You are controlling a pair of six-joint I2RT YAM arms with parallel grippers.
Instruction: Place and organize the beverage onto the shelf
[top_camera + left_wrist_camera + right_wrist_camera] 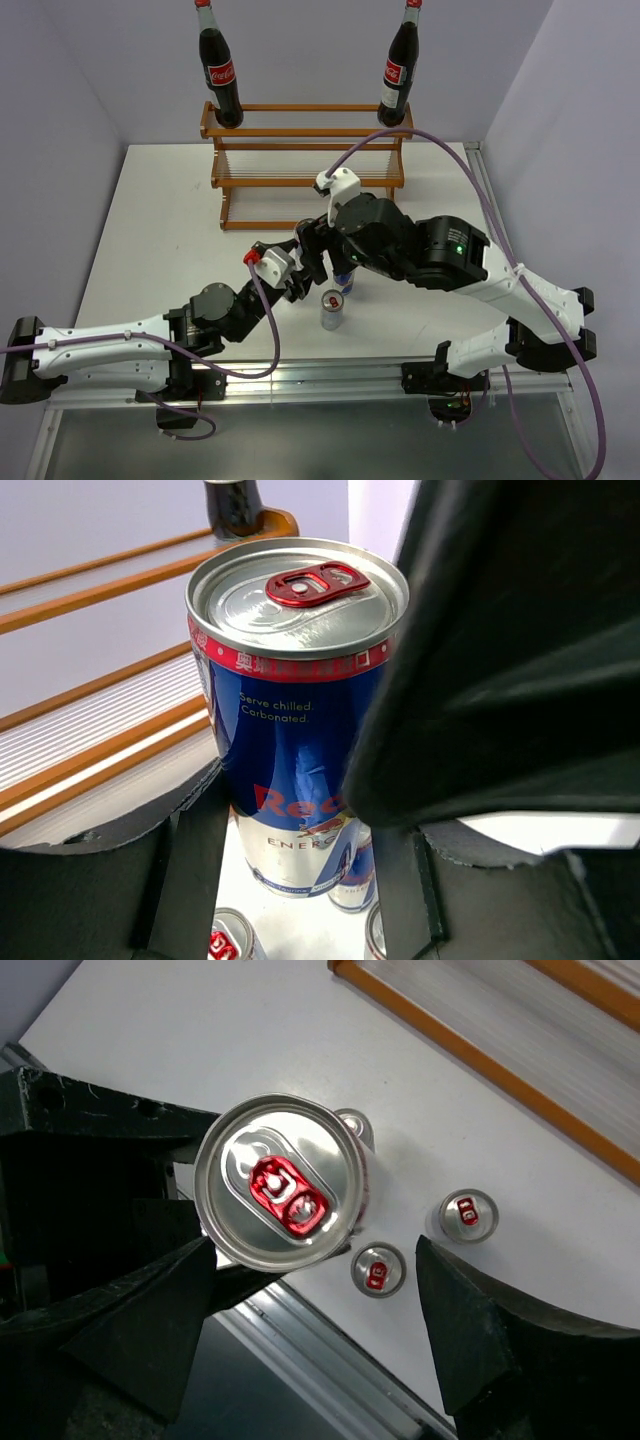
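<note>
Left wrist view: the left tool [300,865] is clenched on a Red Bull can [295,710], held upright above the counter [200,1030]. The right tool [315,1260] is released, its fingers spread wide either side of the can's top. Three more cans [378,1270] stand below, and two Coca-Cola bottles [220,80] stand on the top tier of the shelf [305,180].

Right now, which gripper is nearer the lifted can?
Left. The left gripper is clamped on the lifted can; the right gripper sits above it, jaws open.

Glossy metal can [290,730], smooth wooden shelf [300,182], matt table [150,220].
</note>
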